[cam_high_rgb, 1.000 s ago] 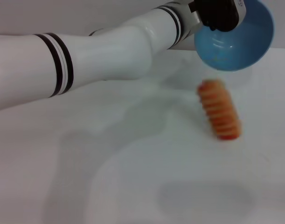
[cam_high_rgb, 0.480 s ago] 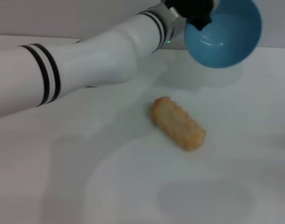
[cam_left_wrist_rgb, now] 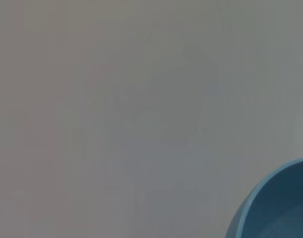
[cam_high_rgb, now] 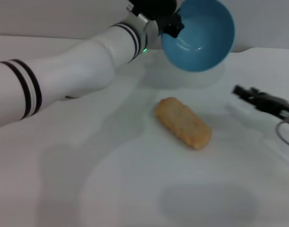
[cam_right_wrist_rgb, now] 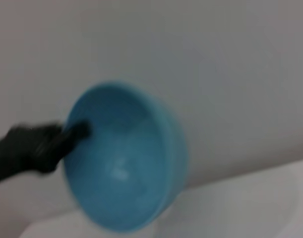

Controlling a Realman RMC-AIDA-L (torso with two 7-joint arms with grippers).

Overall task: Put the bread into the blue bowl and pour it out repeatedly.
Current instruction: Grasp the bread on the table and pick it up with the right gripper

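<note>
The bread (cam_high_rgb: 183, 122) lies on the white table (cam_high_rgb: 135, 189) near the middle, plain tan side up, slanting toward the front right. The blue bowl (cam_high_rgb: 198, 35) hangs in the air behind it, tipped so its empty inside faces me. My left gripper (cam_high_rgb: 174, 27) is shut on the bowl's left rim. In the right wrist view the bowl (cam_right_wrist_rgb: 126, 158) shows tilted, with the black left gripper (cam_right_wrist_rgb: 78, 132) clamped on its rim. A slice of the bowl (cam_left_wrist_rgb: 280, 208) fills a corner of the left wrist view. My right gripper (cam_high_rgb: 240, 91) reaches in low from the right, right of the bread and apart from it.
The left arm (cam_high_rgb: 78, 66) crosses the back left of the table above its surface. A grey wall (cam_high_rgb: 64, 16) stands behind the table. A black cable (cam_high_rgb: 284, 130) hangs by the right arm at the right edge.
The bread dropped from the bowl, rolled onto its striped side and came to rest tan side up. The left gripper carried the bowl leftward. The right gripper came into view from the right.
</note>
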